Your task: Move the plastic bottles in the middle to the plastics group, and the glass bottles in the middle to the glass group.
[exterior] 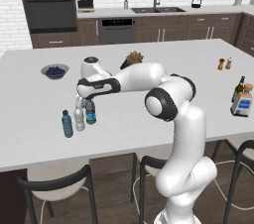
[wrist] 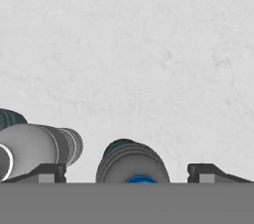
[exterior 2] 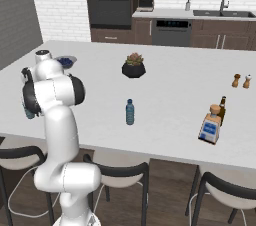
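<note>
My gripper [exterior: 85, 103] hangs open over the left part of the island, straddling the darker greyish bottle [exterior: 90, 112] from above. In the hand view its blue-capped top [wrist: 131, 164] sits between my fingertips [wrist: 47, 173], with a gap on each side. Right beside it stand the plastics group's whitish white-capped bottle [exterior: 79, 119] [wrist: 39, 148] and blue bottle [exterior: 67, 124]. The pale blue bottle [exterior 2: 130, 112] stands alone mid-counter. The squat cork-stoppered glass bottle [exterior: 243, 100] [exterior 2: 211, 125] stands next to the slim brown bottle [exterior: 239, 88] [exterior 2: 221, 107] at the right edge.
A potted plant [exterior 2: 134, 65] sits mid-island, and a bowl of blue fruit [exterior: 54, 71] lies far left. Salt and pepper shakers [exterior: 224, 63] stand at the far right. Stools [exterior: 59, 183] line the near edge of the island counter [exterior: 149, 129].
</note>
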